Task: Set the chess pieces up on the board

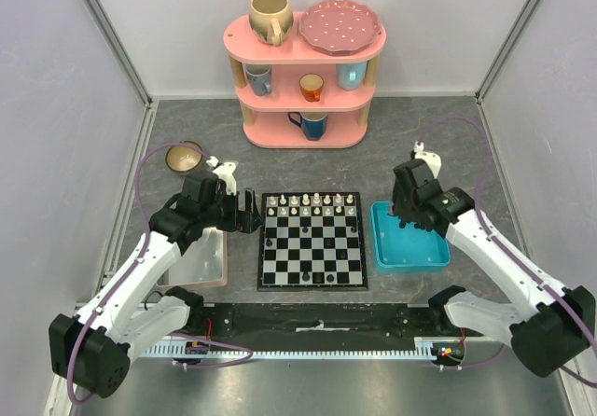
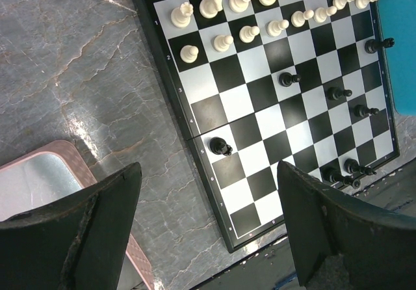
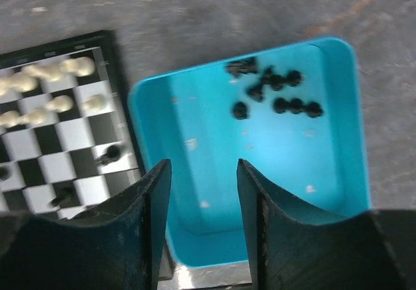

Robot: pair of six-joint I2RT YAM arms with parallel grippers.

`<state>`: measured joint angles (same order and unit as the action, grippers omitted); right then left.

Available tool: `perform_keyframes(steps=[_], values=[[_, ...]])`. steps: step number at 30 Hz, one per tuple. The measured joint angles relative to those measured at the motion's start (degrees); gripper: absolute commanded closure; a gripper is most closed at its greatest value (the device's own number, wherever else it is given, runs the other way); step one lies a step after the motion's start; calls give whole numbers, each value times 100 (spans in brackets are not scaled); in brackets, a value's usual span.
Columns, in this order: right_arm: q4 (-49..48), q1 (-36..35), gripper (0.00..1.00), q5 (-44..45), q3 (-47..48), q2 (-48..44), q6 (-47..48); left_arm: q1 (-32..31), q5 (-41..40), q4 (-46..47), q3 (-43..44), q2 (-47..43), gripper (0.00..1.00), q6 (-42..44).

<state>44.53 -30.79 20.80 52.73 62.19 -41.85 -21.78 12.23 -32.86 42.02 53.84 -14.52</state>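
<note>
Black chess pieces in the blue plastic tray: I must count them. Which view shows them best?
Right wrist: looks down into the blue plastic tray, black chess pieces clustered at its far end, blurred. Top external: the right arm covers them. Left wrist: only the tray's edge.

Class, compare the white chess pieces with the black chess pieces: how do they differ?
The white chess pieces fill two tidy rows along one board edge; the black chess pieces stand scattered on it. Every white piece seen is on the board; several black ones lie in the blue tray. Both are tiny.
</note>
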Motion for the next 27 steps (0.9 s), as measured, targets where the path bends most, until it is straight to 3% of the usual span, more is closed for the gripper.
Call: perform_keyframes(steps=[7, 27], values=[[-374, 1467, 56, -669, -835, 400, 570, -22, 0, -2, 0, 0, 9, 0], [-1368, 1825, 66, -1241, -977, 1388, 1082, -24, 4, -2, 0, 7, 9, 0]])
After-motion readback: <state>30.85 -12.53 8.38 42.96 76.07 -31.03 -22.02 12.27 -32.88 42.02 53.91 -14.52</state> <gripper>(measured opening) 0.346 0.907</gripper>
